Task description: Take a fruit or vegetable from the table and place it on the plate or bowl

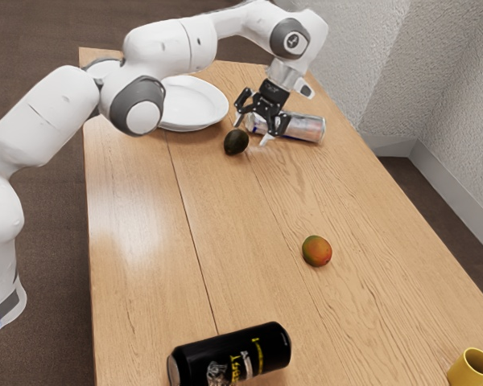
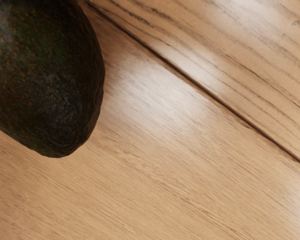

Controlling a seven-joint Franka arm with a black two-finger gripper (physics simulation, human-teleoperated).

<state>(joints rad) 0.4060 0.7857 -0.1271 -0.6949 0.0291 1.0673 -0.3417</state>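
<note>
Wood table (image 1: pixel 145 241): avocado (image 1: pixel 236 141) lies just right of the white plate (image 1: pixel 201 108), untouched. Gripper (image 1: pixel 254 127) hangs released and empty, offset right of it, silver can (image 1: pixel 304 127) close by. Risk: an off-centre descent rolls the avocado, or a finger clips the can.

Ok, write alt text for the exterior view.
A white robot arm holds its open gripper close by a dark avocado on a wooden table, near a white plate and a toppled silver can. A mango, a black can and a yellow mug lie nearer the camera.
</note>
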